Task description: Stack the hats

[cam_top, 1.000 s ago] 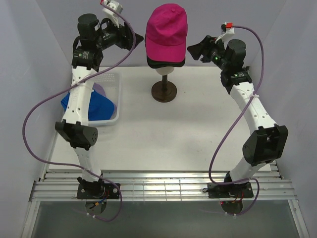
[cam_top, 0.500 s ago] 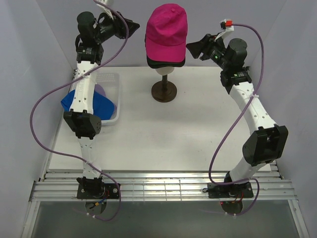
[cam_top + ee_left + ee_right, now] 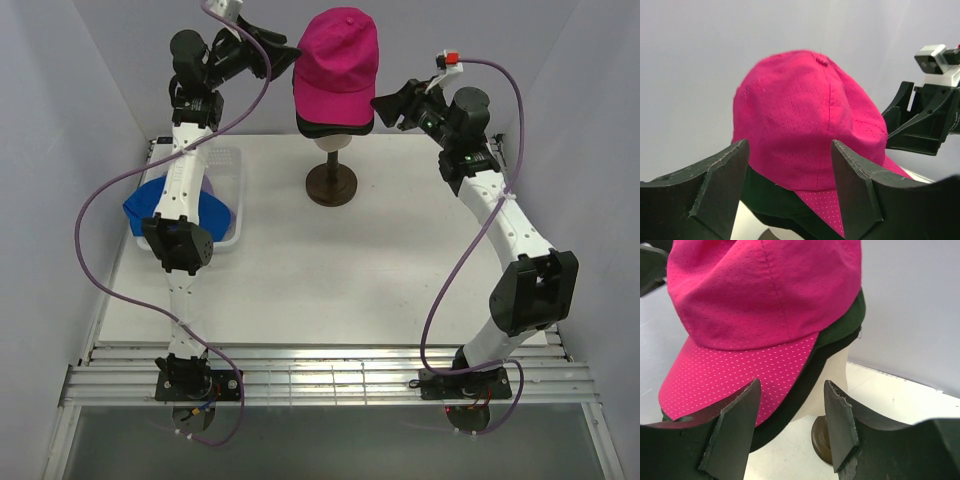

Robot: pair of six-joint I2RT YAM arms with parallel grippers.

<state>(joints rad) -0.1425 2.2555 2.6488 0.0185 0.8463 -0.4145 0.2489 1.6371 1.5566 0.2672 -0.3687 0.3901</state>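
Only top view shows blue hat (image 3: 212,212), 9 o'clock; L end effector (image 3: 289,57), R end effector (image 3: 383,106) both released, L now nearer magenta hat (image 3: 338,60)

Robot lab; white walls (image 3: 60,150), metal rails (image 3: 330,375).

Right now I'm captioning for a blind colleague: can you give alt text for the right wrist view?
A magenta cap sits over a dark cap on a cream mannequin head, seen close between the open fingers of the right gripper.
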